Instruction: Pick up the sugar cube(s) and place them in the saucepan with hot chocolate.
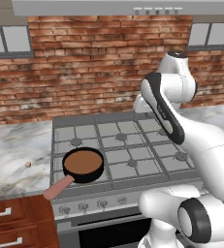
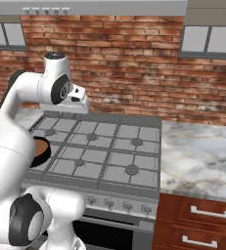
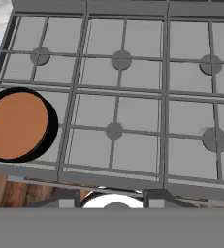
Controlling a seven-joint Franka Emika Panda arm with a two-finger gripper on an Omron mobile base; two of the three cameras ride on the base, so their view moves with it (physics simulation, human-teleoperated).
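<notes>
Marble table (image 1: 16, 145) left of the stove (image 1: 118, 145) carries the sugar cube (image 1: 28, 164), a tiny pinkish speck lying alone and well apart from the saucepan (image 1: 83, 164). In the left base view the saucepan sits on the front-left burner with brown hot chocolate inside and its salmon handle (image 1: 57, 188) reaching out over the stove's front edge toward the knobs, which I judge leaves its open top easy to drop into from above. My own arm (image 1: 169, 116) crosses the right of this view and covers the far-right burners; the cube is too small to make out its faces.

In the right base view my arm blocks most of the saucepan (image 2: 42, 151), so just a dark rim and a slice of brown show past my forearm. The cube's stretch of table lies behind my body here.

In the hand view I look down on the grates with the saucepan (image 3: 17, 125) at the left edge, partly cut off. My end effector (image 3: 113, 197) shows as two dark tips at the bottom, standing apart with nothing between them. I judge the pickup not yet begun.
</notes>
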